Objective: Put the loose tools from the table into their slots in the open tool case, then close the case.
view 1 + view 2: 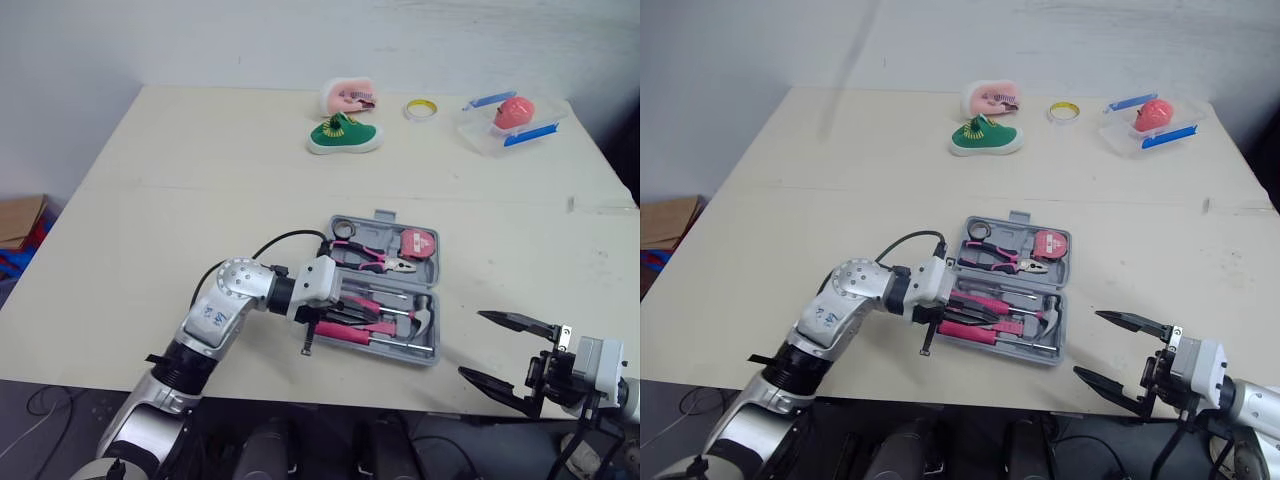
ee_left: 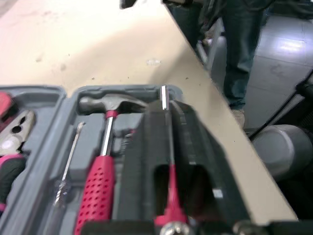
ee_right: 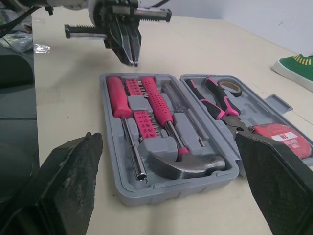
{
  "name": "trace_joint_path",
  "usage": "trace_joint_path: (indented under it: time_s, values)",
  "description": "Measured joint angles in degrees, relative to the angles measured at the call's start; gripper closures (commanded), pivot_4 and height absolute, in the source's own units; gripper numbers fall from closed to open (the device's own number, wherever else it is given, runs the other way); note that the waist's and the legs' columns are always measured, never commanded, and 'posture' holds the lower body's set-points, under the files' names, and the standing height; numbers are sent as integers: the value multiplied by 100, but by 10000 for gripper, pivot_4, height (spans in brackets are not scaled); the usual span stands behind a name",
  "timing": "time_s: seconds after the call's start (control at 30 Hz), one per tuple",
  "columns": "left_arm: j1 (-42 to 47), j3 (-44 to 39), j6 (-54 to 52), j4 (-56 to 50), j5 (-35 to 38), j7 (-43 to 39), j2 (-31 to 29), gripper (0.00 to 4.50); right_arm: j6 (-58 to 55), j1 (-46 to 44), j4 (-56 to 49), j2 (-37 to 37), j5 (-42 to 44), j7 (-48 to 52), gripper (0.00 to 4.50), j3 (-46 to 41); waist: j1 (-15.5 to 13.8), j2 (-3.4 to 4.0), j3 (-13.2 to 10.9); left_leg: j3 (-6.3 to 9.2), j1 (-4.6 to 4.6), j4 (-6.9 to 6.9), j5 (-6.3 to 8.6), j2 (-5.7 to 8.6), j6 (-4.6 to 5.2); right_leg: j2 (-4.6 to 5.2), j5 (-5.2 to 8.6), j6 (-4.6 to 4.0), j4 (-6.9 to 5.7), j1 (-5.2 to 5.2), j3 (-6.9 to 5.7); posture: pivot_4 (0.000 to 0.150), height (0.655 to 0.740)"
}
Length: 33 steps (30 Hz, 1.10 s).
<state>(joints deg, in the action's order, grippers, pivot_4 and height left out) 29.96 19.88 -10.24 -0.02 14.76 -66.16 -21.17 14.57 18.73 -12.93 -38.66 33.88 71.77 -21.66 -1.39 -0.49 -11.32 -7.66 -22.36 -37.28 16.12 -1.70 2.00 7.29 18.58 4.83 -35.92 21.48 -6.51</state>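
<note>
The grey tool case (image 1: 432,352) lies open and flat near the table's front edge. Its near half holds a hammer (image 3: 183,164), a pink-handled driver (image 3: 117,95), bits and a thin screwdriver. Its far half holds pliers (image 1: 372,260), a black tape roll and a pink tape measure (image 1: 417,243). My left gripper (image 3: 131,56) hovers over the case's near-left corner, shut, with nothing seen held. In the left wrist view the driver's shaft (image 2: 166,127) shows in the slit between the fingers. My right gripper (image 1: 470,343) is open, over the table near its front edge, right of the case.
At the far side of the table are a green shoe (image 1: 344,135), a pink item (image 1: 348,96), a yellow tape ring (image 1: 422,108) and a clear box with a red object (image 1: 510,122). A person's legs (image 2: 239,44) stand beyond the table edge.
</note>
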Motion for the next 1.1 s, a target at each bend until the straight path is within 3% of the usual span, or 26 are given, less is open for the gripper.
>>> trace_joint_path:
  time_s: [0.37, 0.8, 1.1]
  values:
    - [-166, 158, 195, 316, -619, 422, 9, 44315, 77, 23, 117, 61, -77, -10, 0, 5, -2, 0, 0, 1, 0, 2, 0, 0, 0, 2, 0, 0, 0, 1, -1, 1500, 7400]
    - [-252, 331, 332, 226, -699, 274, -36, 44315, 181, 4, 213, 133, -131, -14, 0, 70, 1, 1, 1, 2, 3, 3, 0, -1, -1, 2, 0, 0, 0, -2, 0, 1500, 7400]
    - [-241, 501, -291, -18, -833, 506, -96, 44315, 279, -9, 287, 171, -182, -15, 0, 102, -1, 0, 26, 4, 17, 6, 4, -1, 5, 2, 0, 0, 2, -17, 0, 1500, 7400]
